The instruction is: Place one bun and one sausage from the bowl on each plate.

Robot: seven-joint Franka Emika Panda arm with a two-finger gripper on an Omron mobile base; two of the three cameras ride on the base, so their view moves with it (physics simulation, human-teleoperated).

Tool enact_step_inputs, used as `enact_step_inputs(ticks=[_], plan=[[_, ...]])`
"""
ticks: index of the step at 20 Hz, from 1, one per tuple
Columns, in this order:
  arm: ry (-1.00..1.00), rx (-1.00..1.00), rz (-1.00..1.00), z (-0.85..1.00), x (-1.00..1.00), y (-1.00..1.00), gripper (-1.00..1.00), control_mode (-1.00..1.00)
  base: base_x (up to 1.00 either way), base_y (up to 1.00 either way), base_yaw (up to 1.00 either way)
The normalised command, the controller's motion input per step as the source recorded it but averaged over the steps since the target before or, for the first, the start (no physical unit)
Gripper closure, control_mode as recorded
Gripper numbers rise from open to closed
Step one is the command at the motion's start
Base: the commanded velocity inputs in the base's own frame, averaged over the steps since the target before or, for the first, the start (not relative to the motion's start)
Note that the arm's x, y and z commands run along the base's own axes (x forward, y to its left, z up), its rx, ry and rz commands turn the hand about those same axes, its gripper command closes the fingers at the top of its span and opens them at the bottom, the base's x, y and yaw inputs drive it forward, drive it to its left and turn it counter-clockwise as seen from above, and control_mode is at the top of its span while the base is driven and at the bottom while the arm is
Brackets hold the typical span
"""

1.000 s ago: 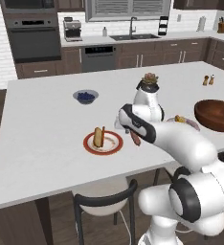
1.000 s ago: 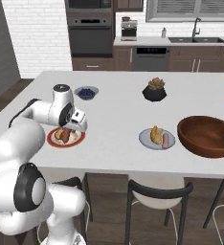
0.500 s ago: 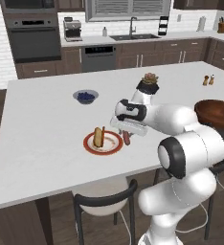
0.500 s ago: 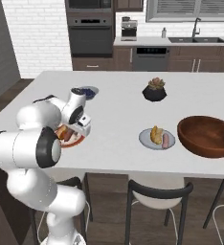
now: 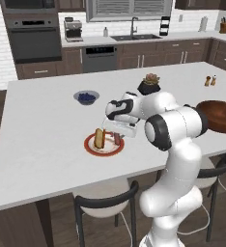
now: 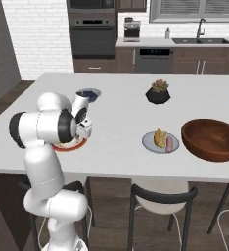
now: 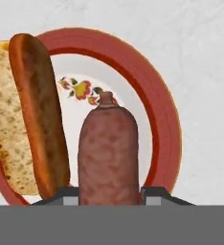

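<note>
1. The gripper (image 5: 116,129) hangs low over the red-rimmed plate (image 7: 167,125), its jaws clamped on a sausage (image 7: 108,154) beside the bun (image 7: 30,115) lying there.
2. The grey plate (image 6: 149,143) already carries its pair; the bowl (image 6: 212,139) sits just beyond it.
3. This looks like the final placement: next, the jaws need only part and lift straight up.
4. Bare tabletop (image 5: 42,125) surrounds the plate; the tabletop's near edge lies close.

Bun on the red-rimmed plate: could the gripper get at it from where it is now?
Probably yes, once it lets go. The gripper hangs just over the red-rimmed plate, fingers flanking the sausage; the bun lies right beside it, uncovered.
</note>
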Motion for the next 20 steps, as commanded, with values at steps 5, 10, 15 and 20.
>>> enact_step_inputs(ticks=[5,10,15,20], plan=[[0.07,0.00,0.00,-0.43,0.48,0.30,-1.00,-1.00,0.00,0.00,0.00],[0.01,0.00,0.00,-0.29,0.44,0.22,-1.00,-1.00,0.00,0.00,0.00],[-0.01,0.00,0.00,0.03,0.03,0.00,-1.00,-1.00,0.00,0.00,0.00],[-0.30,0.00,0.00,0.86,-0.59,-0.01,-1.00,-1.00,0.00,0.00,0.00]])
